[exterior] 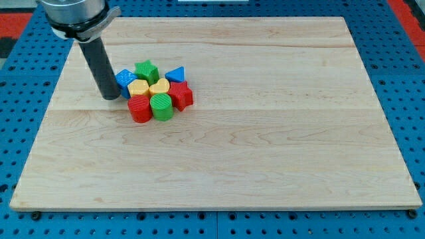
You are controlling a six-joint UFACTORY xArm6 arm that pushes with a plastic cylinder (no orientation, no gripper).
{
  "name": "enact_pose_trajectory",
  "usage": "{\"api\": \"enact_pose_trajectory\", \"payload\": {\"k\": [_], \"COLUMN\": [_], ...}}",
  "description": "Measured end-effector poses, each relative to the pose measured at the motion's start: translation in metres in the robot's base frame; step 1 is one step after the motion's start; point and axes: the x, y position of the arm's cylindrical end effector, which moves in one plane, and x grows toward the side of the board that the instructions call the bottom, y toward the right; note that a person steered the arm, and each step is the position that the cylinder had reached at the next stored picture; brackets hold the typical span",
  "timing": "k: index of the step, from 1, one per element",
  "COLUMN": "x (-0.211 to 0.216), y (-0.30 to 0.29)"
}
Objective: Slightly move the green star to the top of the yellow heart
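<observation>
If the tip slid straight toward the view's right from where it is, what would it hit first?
Most likely the blue cube, which sits right against my tip on its right. Behind that are the green star and yellow blocks.

My tip (109,97) low, rod upright

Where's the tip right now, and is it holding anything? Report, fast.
My tip: no gripper, holds nothing; on the board at the view's left of the cluster, against the blue block.
</observation>
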Motion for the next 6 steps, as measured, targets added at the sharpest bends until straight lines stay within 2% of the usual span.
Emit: {"api": "enact_pose_trajectory", "payload": {"k": [1,2,6], "x": [-0.007,-0.011,-0.085], "y": [0.002,-0.032,-0.010]}}
